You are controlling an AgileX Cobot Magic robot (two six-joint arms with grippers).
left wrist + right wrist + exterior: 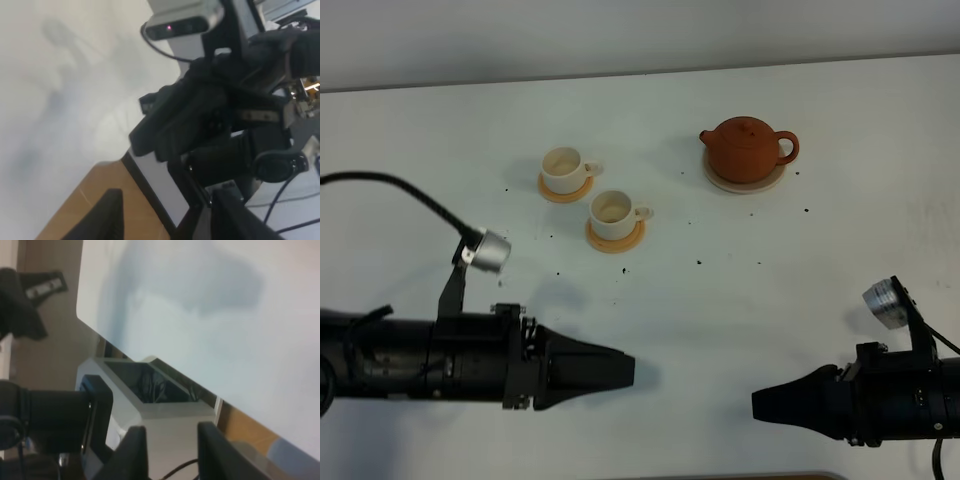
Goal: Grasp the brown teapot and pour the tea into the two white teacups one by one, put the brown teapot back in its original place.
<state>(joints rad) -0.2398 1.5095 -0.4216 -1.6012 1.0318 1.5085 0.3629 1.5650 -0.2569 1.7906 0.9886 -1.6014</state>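
Left end effector (630,372) and right end effector (756,403) are both sitting released, empty. I'd be approaching the teapot (745,150), well beyond the right one, handle-side and level.

My pincer (172,435) has its dark fingers (135,455) apart. A grey cabinet (165,415) sits in the middle of the view, the white table (225,315) at one, a dark arm (50,415) at ten.

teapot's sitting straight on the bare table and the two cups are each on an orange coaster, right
Not quite. The brown teapot stands on a pale beige saucer, not on the bare table; the exterior high view shows it. The two white teacups do each sit on an orange coaster.
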